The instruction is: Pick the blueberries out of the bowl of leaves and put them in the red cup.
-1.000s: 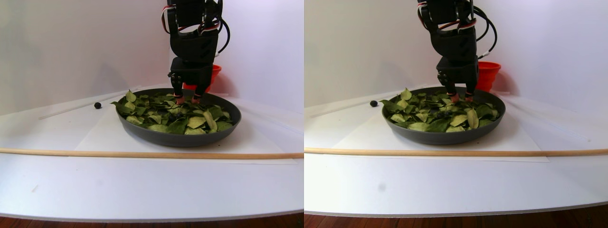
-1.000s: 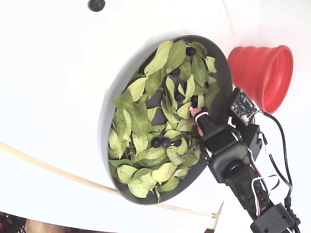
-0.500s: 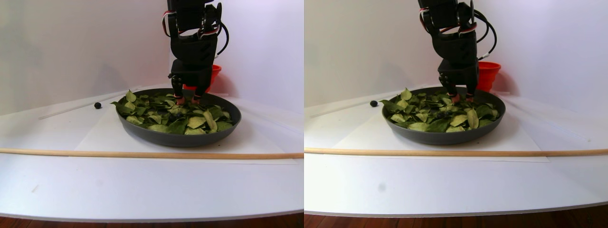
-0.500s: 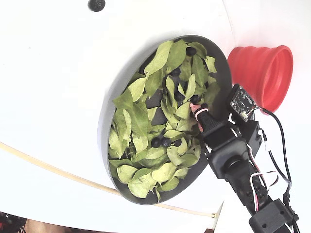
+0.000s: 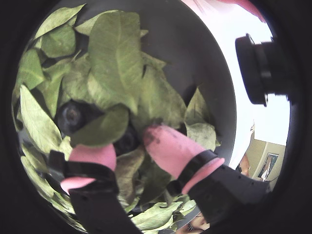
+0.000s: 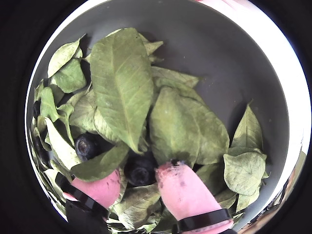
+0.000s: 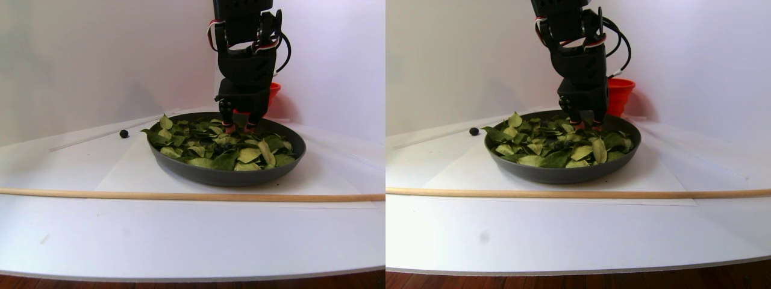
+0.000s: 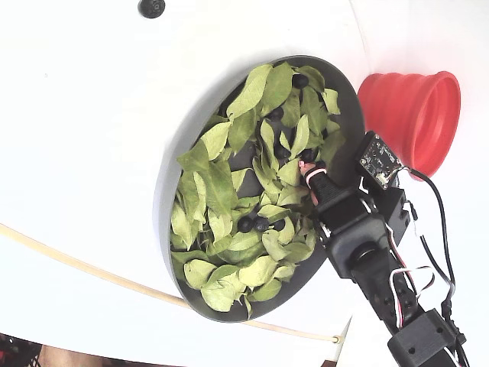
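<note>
The dark grey bowl of leaves [image 8: 346, 115] [image 7: 226, 176] holds green leaves and several blueberries [image 8: 246, 224]. My gripper [image 8: 308, 170] [image 7: 238, 127] reaches down into its cup-side edge. In both wrist views the pink fingertips [image 6: 183, 190] [image 5: 168, 146] stand open on either side of one blueberry [image 6: 140, 170] [image 5: 127, 140], which a leaf partly covers. I cannot tell whether the pads touch it. A second berry [image 6: 86, 145] [image 5: 72, 116] lies just left of it. The red cup [image 8: 412, 115] [image 7: 273, 90] stands just outside the bowl, behind the arm in the stereo pair view.
A thin wooden stick [image 7: 181, 195] [image 8: 76, 267] lies across the white table in front of the bowl. A small dark round object [image 7: 124, 133] [image 8: 151, 8] sits on the table left of the bowl in the stereo pair view. White walls close in behind.
My gripper has shifted slightly along the bowl's edge toward the red cup, staying down among the leaves. The finger gap looks unchanged.
</note>
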Controlling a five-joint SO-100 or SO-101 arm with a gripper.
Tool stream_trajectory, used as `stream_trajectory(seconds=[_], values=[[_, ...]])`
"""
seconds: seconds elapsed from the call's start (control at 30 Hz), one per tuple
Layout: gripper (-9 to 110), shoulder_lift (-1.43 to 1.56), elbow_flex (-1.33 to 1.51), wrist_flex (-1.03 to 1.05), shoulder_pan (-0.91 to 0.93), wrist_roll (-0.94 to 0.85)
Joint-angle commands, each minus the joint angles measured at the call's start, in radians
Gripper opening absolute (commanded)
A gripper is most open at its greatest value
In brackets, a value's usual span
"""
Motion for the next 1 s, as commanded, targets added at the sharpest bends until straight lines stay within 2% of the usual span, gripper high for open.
stream_trajectory(seconds=[0.0,0.97], values=[[15,0.012,-0.038,-0.015,0.032,-0.009],[11,-0.064,0.052,-0.08,0.008,0.043]])
